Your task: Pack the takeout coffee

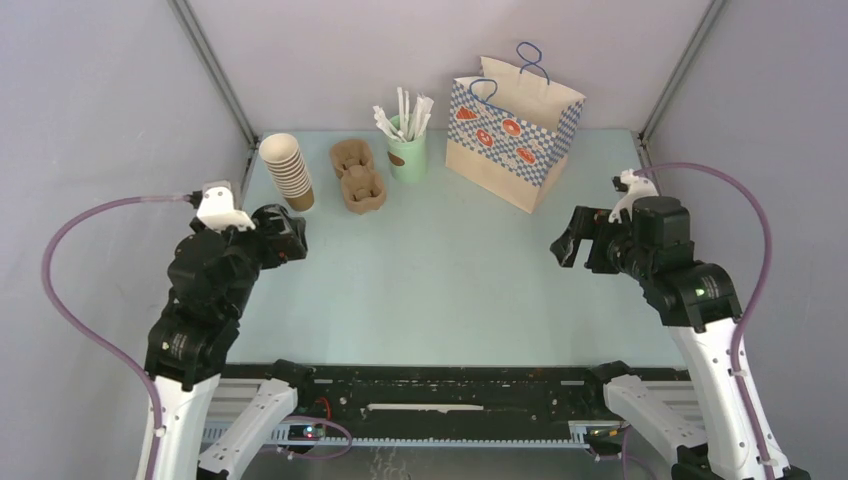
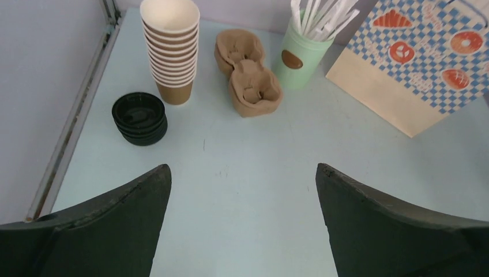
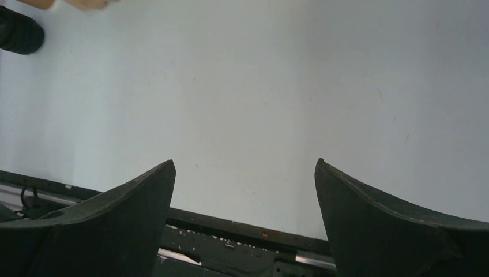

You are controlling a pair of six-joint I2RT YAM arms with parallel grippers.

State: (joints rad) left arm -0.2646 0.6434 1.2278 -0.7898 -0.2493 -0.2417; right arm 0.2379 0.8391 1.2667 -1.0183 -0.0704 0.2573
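Left end effector (image 2: 242, 173) and right end effector (image 3: 242, 168) gape wide, empty, over the counter (image 2: 259, 190); bag (image 1: 505, 135) bears pastry pictures, green cup (image 2: 300, 64) a brown label, no writing readable; where the coffee is, cannot tell

Overhead camera looks down from behind; left wrist, nearer, shares its cup stack (image 1: 288, 172); right wrist faces bench (image 3: 259, 86).

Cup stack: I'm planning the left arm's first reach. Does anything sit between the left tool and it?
Nothing visible does. Only table surface lies between the open left tool and the cup stack. The black lids sit just left of that path.
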